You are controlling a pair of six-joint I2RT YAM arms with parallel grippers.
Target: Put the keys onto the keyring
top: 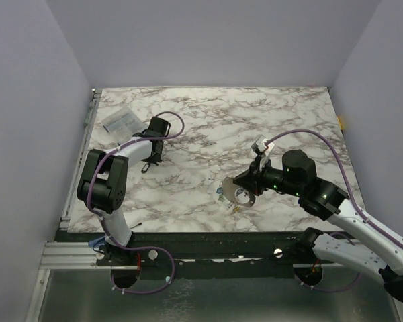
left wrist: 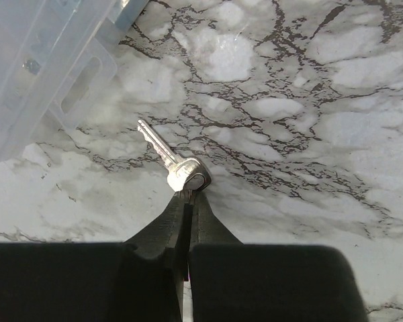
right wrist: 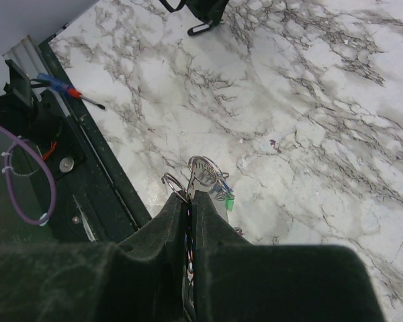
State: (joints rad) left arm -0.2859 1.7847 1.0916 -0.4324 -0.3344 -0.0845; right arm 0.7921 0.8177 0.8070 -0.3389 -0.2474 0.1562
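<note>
Top external view has the table (top: pixel 289 121) as the biggest thing, with my two arms well apart on it. My left gripper (left wrist: pixel 190 194) is pinched shut on the head of one key (left wrist: pixel 162 149), near the clear packet (left wrist: pixel 33 60). My right gripper (right wrist: pixel 190 196) is pinched shut on the ring (right wrist: pixel 201 168), close to the front edge of the table. I think the ring is the harder one to handle: it is stiff, springy and smooth, so it may twist or slide in my grip. Holding it by one side leaves most of the hoop free. The key is very light, hard and flat. It will not bend or break, but it is slick metal and could spin if pushed. The head is the best place to hold, yet its hole must be free for the ring, and I cannot tell if my fingers (left wrist: pixel 211 225) cover it. The ring looks shiny and round, with a smaller loop (right wrist: pixel 173 180) beside it and a tiny green bit (right wrist: pixel 229 201) and blue bit (right wrist: pixel 218 191), likely parts of a clear tag, hanging there. The key is silver, with a thin notched blade pointing away from me and a pale, rounded head. I cannot tell if it lies on the table or hangs just over it.
</note>
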